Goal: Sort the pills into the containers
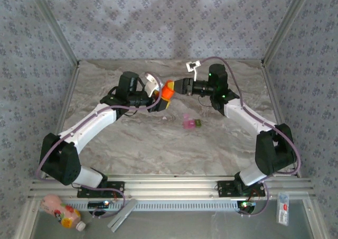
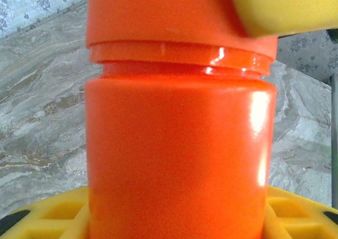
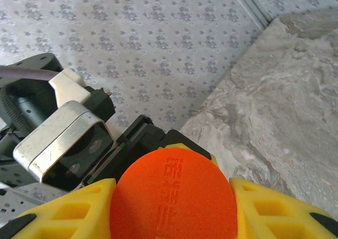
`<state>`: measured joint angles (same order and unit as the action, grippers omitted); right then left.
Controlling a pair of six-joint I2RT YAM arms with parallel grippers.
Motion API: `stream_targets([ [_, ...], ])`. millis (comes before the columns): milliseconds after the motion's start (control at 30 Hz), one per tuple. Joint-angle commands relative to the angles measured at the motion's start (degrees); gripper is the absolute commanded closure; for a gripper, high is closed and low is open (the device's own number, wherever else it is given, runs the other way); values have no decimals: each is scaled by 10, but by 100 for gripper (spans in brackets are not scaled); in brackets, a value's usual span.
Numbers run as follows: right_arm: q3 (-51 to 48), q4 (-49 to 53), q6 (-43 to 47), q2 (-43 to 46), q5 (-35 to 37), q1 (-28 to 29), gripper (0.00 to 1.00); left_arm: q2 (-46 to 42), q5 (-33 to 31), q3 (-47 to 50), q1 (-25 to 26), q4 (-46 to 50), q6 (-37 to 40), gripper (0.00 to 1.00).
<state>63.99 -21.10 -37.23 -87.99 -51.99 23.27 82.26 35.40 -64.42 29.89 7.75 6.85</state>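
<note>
1. Two grippers meet over the table (image 1: pixel 158 144) in the top view. The left gripper (image 1: pixel 161 93) grasps the orange bottle (image 1: pixel 167 91), and the right gripper (image 1: pixel 177 86) is clenched on its cap end. The pill case (image 1: pixel 191 123), pink and green, lies on the table nearby, apart from both.
2. Left wrist view: the bottle stands between yellow fingers (image 2: pixel 47 215).
3. Right wrist view: yellow fingers clamp the cap (image 3: pixel 174 196) on both sides.

Marbled tabletop (image 1: pixel 148 144), grey patterned walls (image 1: pixel 158 17)

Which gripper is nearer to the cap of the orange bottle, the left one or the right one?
Right. The right gripper is closed on the cap itself, from both sides. The left gripper holds the bottle body, next to the cap but not on it.
</note>
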Motion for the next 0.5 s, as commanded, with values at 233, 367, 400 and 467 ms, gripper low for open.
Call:
stream_targets([
  [233, 26, 53, -5, 25, 44, -14, 28, -15, 29, -16, 1, -24, 4, 100],
  [367, 65, 163, -60, 59, 116, -23, 27, -14, 27, -17, 1, -21, 6, 100],
  [400, 66, 167, -79, 68, 129, -22, 27, -15, 27, -18, 1, -20, 8, 100],
  [467, 84, 248, -102, 83, 181, -16, 27, -14, 26, -18, 1, -16, 11, 100],
])
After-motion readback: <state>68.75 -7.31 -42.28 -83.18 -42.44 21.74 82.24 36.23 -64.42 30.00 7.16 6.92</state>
